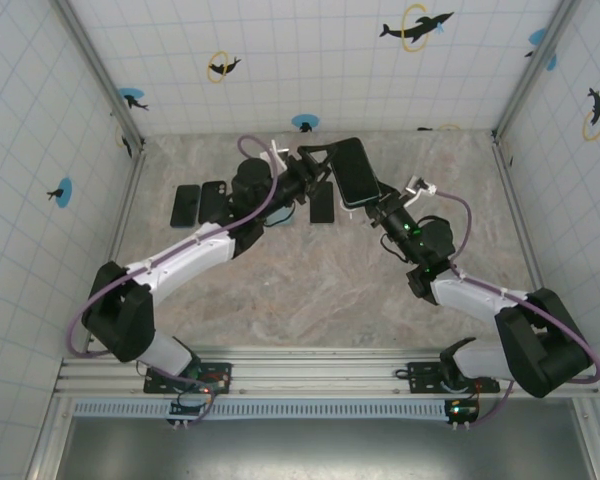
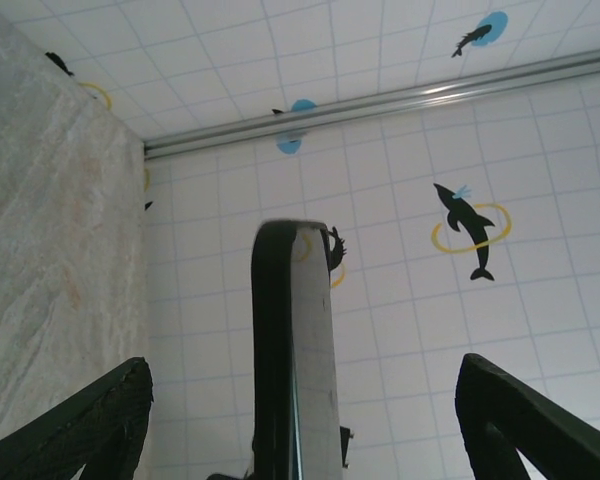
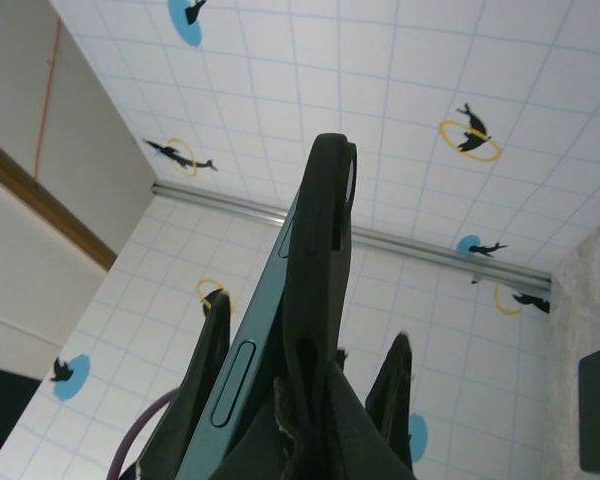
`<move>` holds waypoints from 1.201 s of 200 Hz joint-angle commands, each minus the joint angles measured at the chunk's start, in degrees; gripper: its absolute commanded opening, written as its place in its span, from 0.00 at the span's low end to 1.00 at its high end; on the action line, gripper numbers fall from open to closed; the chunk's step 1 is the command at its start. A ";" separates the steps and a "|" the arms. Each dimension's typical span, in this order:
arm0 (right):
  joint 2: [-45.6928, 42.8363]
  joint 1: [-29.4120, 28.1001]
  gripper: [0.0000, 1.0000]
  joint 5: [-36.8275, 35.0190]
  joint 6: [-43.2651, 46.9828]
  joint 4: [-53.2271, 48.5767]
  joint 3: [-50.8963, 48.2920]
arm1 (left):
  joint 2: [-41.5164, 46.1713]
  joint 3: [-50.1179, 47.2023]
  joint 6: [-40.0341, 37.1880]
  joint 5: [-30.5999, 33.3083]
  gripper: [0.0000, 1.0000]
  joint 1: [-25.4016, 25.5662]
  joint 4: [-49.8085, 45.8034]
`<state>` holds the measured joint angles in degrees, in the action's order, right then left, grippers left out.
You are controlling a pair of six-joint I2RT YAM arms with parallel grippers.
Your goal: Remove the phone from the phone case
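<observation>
The phone [image 1: 355, 170] hangs in the air over the middle of the table, its dark screen up. In the right wrist view its teal edge [image 3: 265, 330] lies against the black phone case [image 3: 328, 220], which still sits on its back. My right gripper [image 1: 375, 207] [image 3: 325, 410] is shut on the lower end of phone and case together. My left gripper [image 1: 318, 165] [image 2: 300, 425] stands wide open around the other end. Its fingers [image 2: 90, 430] are well apart from the phone [image 2: 290, 340], which shows edge-on between them.
Three dark phones or cases lie flat on the marble table [image 1: 310, 290]: two side by side at the left [image 1: 185, 205] [image 1: 212, 200] and one under the grippers [image 1: 322, 203]. Tiled walls close in the left, back and right.
</observation>
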<state>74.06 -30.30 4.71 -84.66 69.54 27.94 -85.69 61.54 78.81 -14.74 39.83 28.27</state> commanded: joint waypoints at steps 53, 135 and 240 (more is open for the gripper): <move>-0.17 0.25 0.05 -10.29 2.99 -6.11 1.66 | 4.40 -6.46 10.71 6.10 0.81 7.88 0.29; 2.23 -0.37 0.04 -11.65 3.45 -2.26 0.27 | 0.04 -3.53 15.89 6.88 0.74 11.84 4.54; 2.14 -1.43 0.03 -11.76 3.36 -0.32 -0.45 | -3.46 -5.11 19.37 9.38 0.66 11.85 11.18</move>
<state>76.64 -30.83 -5.50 -81.56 62.33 27.94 -87.81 56.40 96.09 -7.20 51.35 35.99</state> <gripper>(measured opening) 0.094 0.676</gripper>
